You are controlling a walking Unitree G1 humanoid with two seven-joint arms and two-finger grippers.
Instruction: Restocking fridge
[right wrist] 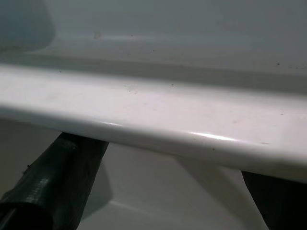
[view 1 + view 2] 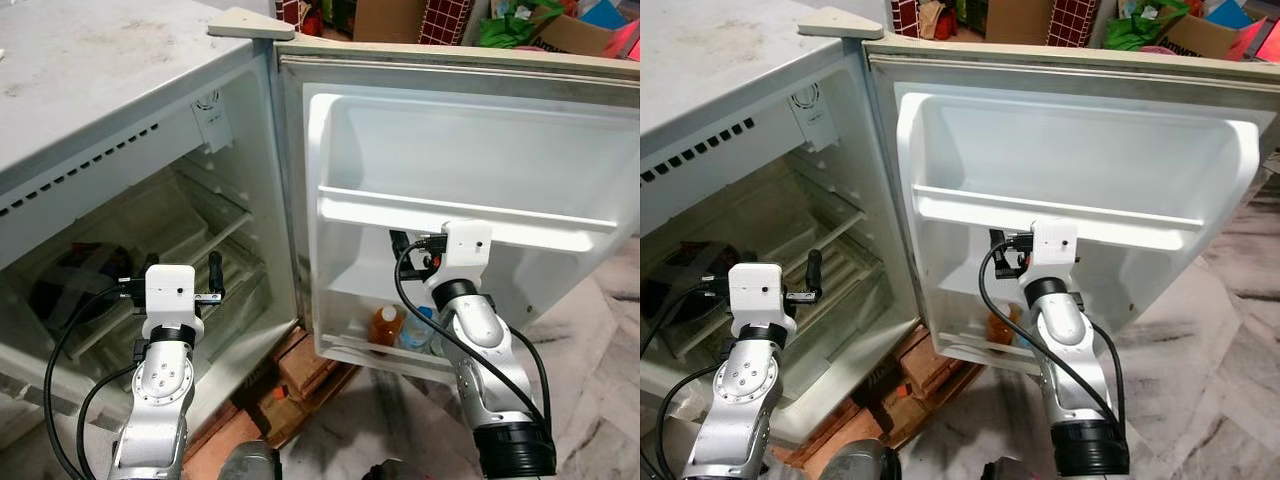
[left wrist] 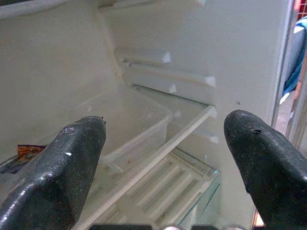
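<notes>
Fridge (image 2: pixel 120 150) open. My left tool (image 3: pixel 163 158) is spread wide at the shelves (image 3: pixel 158 158). My right tool (image 2: pixel 405 250) is under the door rail (image 1: pixel 153 120), spread wide; bottles (image 2: pixel 385 325) sit below it in the door bin.

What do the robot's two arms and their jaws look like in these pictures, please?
Both arms are silver, jointed metal, each topped by a white box-shaped wrist module with black cables looping down the side. The left gripper and right gripper each end in two long black jaws. The left's rounded fingertips look scuffed with pale specks.
</notes>
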